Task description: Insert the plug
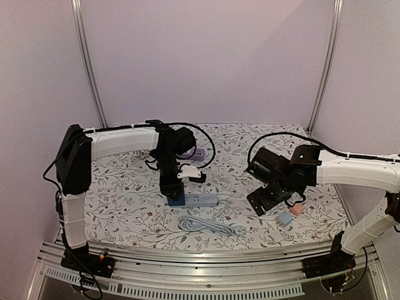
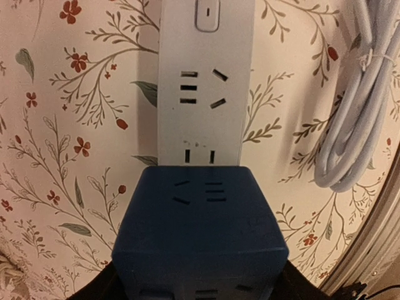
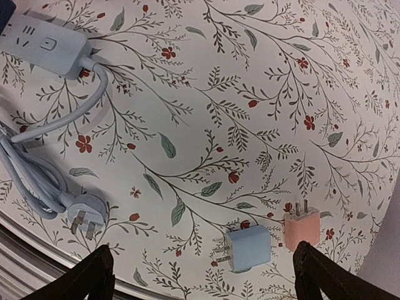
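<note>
The floral worktop [image 1: 125, 187] carries everything, and the left arm [image 1: 119, 140] is far the nearer to the job: it reaches down over the white power strip [image 2: 206, 81], while the right arm [image 1: 356, 169] hangs well apart on the other side. The strip's long axis runs straight away from the left jaws in the wrist view. These pinch a dark blue plug block [image 2: 200, 231] by its sides, directly over the strip's near end. The block hides the sockets under it, so whether its pins are seated cannot be told; the coming move looks like letting go of the block. The coiled cable [image 2: 350, 125] lies just beside the strip, clear of the block. The right jaws are spread wide and hold nothing, hovering above a light blue adapter [image 3: 249, 248] and a pink adapter [image 3: 302, 229].
</note>
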